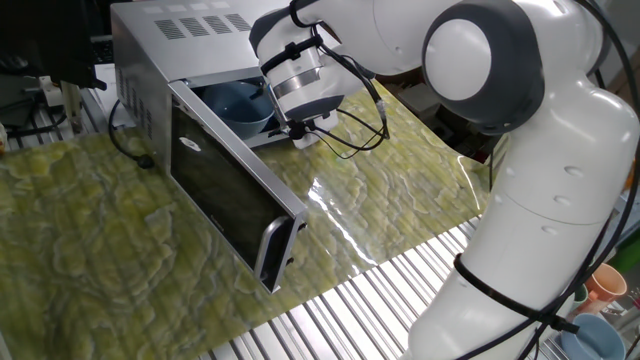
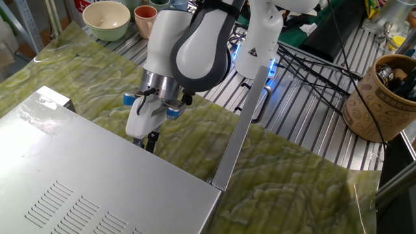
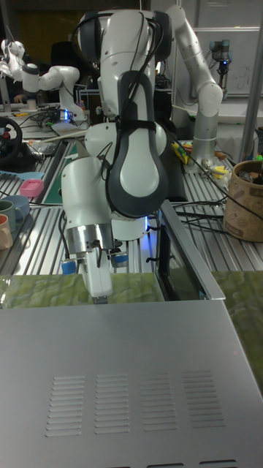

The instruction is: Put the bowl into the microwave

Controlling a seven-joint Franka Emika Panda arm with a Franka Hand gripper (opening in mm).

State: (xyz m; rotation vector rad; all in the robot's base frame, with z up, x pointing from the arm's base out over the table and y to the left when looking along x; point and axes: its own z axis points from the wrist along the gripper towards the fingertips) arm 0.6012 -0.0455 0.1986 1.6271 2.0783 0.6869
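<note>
The silver microwave [image 1: 160,40] stands at the back left with its dark glass door [image 1: 225,195] swung wide open. The light-blue bowl [image 1: 240,103] sits level on the floor of its cavity, just inside the opening. My gripper [image 2: 149,139] reaches down into the opening right beside the bowl. Its fingers are spread and mostly hidden by the microwave's top [image 2: 78,175] and by my wrist. In the tall fixed view the gripper's [image 3: 98,295] fingertips are hidden behind the microwave's top [image 3: 124,365], and the bowl is hidden.
The open door [image 2: 240,123] juts out over the green mat [image 1: 90,230] beside my arm. A cream bowl [image 2: 107,19] and cups [image 2: 146,19] stand on the far rack. A brown tub [image 2: 383,97] and cables lie to the right. Cups [image 1: 610,285] stand behind my base.
</note>
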